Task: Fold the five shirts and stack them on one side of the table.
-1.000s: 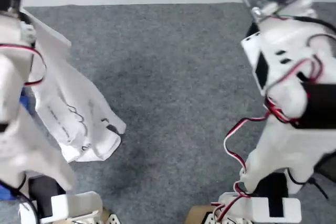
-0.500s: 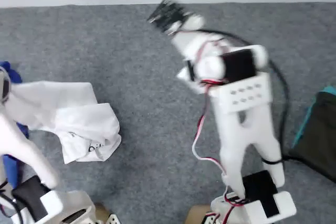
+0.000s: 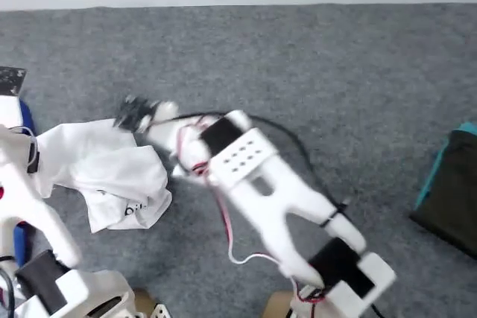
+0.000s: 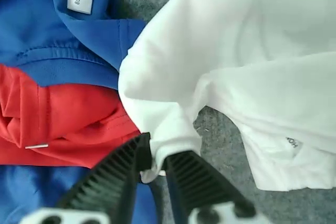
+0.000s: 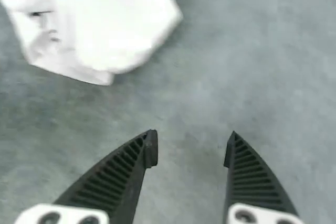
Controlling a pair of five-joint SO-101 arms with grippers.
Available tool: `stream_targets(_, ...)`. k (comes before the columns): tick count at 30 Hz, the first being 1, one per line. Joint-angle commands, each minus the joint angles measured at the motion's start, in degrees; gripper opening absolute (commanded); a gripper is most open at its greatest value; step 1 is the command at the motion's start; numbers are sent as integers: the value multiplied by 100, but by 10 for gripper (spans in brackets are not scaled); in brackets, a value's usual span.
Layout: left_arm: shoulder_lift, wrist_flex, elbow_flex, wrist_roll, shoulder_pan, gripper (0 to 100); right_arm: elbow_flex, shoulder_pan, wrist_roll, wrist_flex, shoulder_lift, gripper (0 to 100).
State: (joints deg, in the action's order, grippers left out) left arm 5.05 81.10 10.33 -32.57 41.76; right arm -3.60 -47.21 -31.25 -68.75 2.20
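Note:
A crumpled white shirt (image 3: 104,173) lies on the grey table cover at the left. In the left wrist view my left gripper (image 4: 155,162) is shut on an edge of the white shirt (image 4: 252,66), just above a red shirt (image 4: 63,119) and a blue shirt (image 4: 79,24) lying under it. My right arm stretches across the table to the left. Its gripper (image 3: 136,113) hovers by the far edge of the white shirt. Seen from the right wrist, that gripper (image 5: 190,150) is open over bare cover, with the white shirt (image 5: 94,19) a little ahead of it.
A dark shirt with a teal edge (image 3: 447,191) lies at the right edge of the table. Blue cloth (image 3: 26,118) peeks out behind the left arm. The grey cover (image 3: 335,72) spans the middle and far side. Both arm bases stand at the near edge.
My right arm has swung from the right side across to the left, ending by the white shirt. The left arm has brought the white shirt down from hanging to lying bunched on the cover.

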Motion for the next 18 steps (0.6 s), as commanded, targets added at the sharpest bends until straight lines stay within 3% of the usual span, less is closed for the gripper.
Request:
stream_targets(1, 88, -105, -13, -35, -9, 4, 193, -365, 18, 180, 295, 223)
stream_targets(12, 88, -105, -13, -35, -9, 4, 923, -1244, -290, 251, 769, 250)
stream_targets(18, 88, -105, -13, -35, -9, 4, 1064, -1270, -413, 497, 1218, 270)
